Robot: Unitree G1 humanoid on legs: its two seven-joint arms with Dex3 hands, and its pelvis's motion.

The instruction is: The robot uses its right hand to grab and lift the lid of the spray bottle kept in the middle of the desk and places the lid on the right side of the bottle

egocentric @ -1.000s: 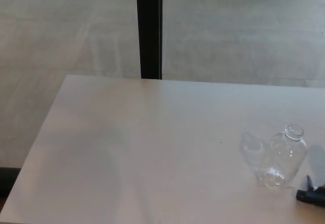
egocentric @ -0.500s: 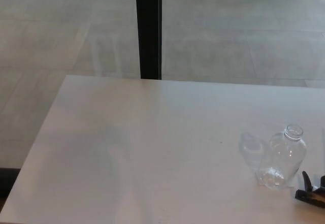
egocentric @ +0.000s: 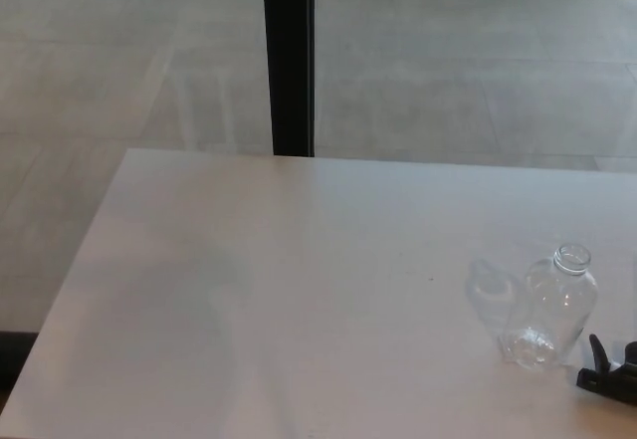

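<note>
A clear plastic spray bottle [egocentric: 553, 305] stands on the white desk [egocentric: 299, 290] near its right side, with its neck open and no lid on it. Just right of its base, a black piece that looks like the spray lid [egocentric: 607, 377] lies on the desk. A thin prong sticks up from this piece, and the picture's right edge cuts it off. I can make out no hand on the black piece or anywhere else in the head view.
The desk's far edge runs across the middle of the picture, with grey floor beyond it. A black vertical post [egocentric: 289, 56] stands behind the desk. The left desk edge slants down towards the lower left corner.
The picture has shifted a few pixels left. The black piece by the bottle was blurred and lower a second ago; now it is sharp, with more of it showing and its prong up.
</note>
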